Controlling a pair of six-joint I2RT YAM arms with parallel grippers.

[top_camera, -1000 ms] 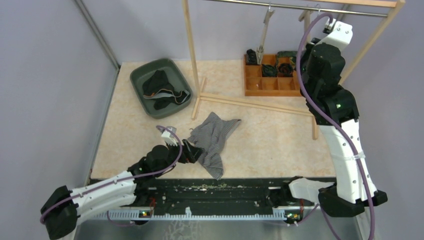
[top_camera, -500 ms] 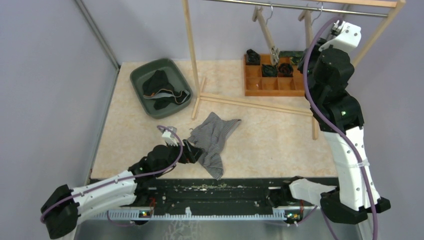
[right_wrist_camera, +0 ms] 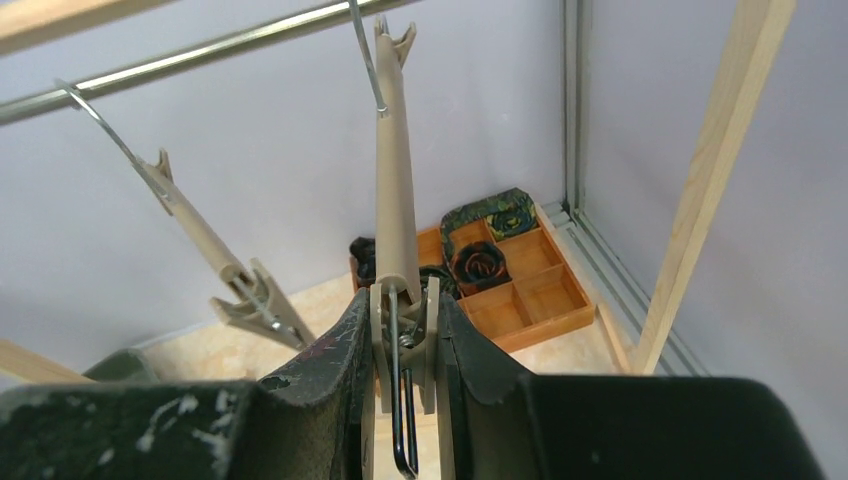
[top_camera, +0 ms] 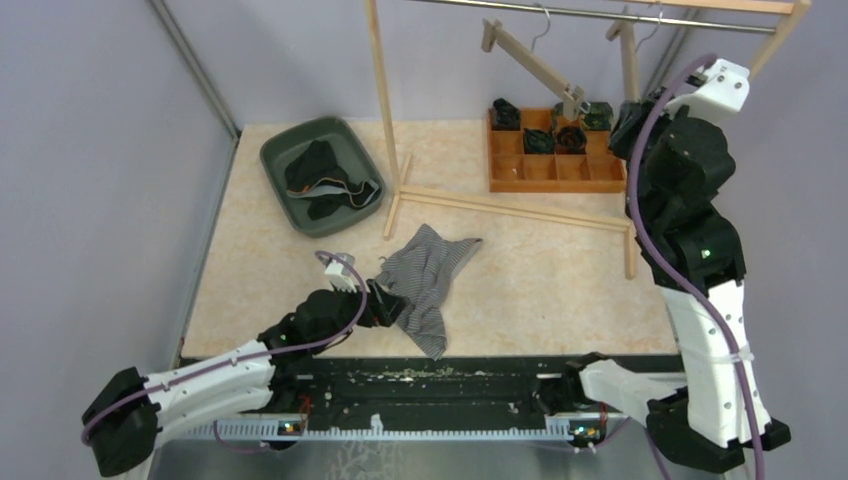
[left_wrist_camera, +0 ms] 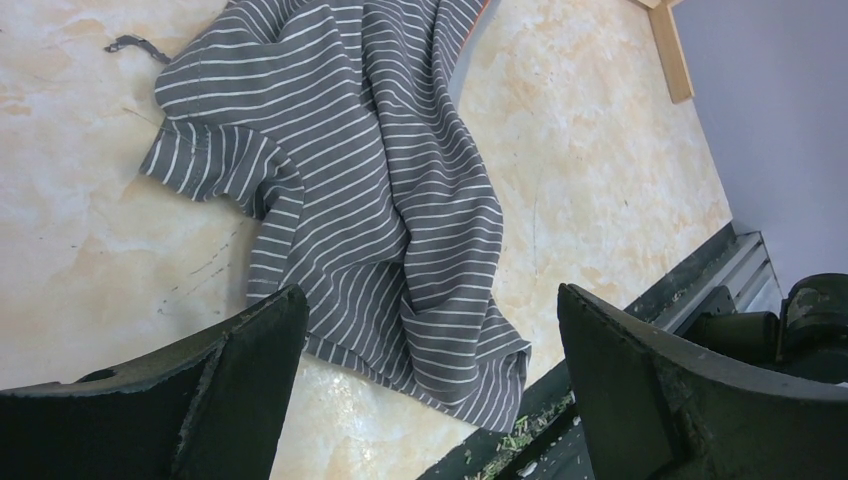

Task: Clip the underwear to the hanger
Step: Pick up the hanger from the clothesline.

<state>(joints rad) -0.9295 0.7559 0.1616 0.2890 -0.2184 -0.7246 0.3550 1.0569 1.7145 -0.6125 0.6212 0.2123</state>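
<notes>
1. The left jaws are held spread wide, low over the worktop [top_camera: 540, 270], with nothing gripped.
2. The underwear [left_wrist_camera: 380, 200], grey with pale stripes, is found crumpled on the worktop, directly ahead of and between the left jaws; it is not clipped to anything.
3. A second hanger [right_wrist_camera: 215, 260] is seen hung at a tilt from the rail [right_wrist_camera: 200, 55], to the left of the right jaws.
4. The right jaws are raised near the rail, well apart from the underwear, and are pinched on the clip at the lower end of the hanger [right_wrist_camera: 395, 180].
5. A wooden compartment box [right_wrist_camera: 540, 300] is noted below and beyond the right jaws.
</notes>
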